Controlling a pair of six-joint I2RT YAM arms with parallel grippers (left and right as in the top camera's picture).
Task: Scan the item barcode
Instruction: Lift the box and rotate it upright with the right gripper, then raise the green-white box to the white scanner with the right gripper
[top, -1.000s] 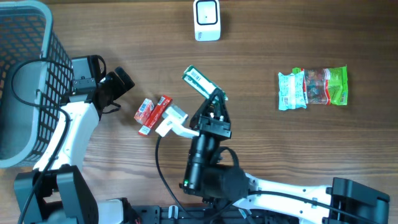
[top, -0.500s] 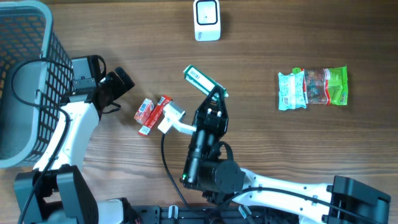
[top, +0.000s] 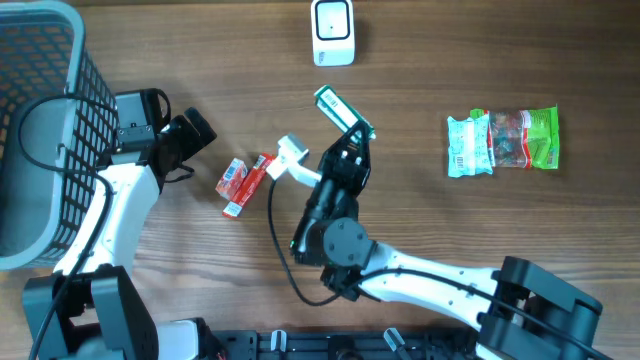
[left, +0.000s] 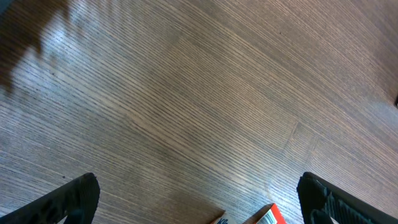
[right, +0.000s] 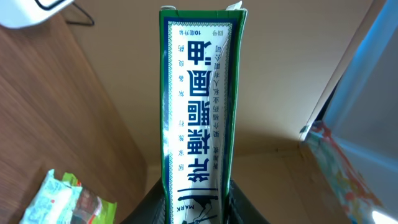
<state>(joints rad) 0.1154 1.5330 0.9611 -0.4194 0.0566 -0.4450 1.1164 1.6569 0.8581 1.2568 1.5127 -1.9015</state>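
Two claws are hanging over the wooden bench (top: 500, 230): beside the grey basket (top: 90, 110), the left claw (top: 196, 135) is hovering with its jaws spread wide and empty, just left of a red packet (top: 245, 180). Toward the middle, the right claw (top: 350, 148) is gripping a green-and-white box (top: 338, 108), holding it near the white scanner (top: 332, 32), while a green snack bag (top: 502, 140) is lying well apart at the right.

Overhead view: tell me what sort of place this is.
Probably a mock shop checkout on a wooden table: a white barcode scanner, a grey mesh shopping basket, and packaged goods such as the green box and the snack packets.
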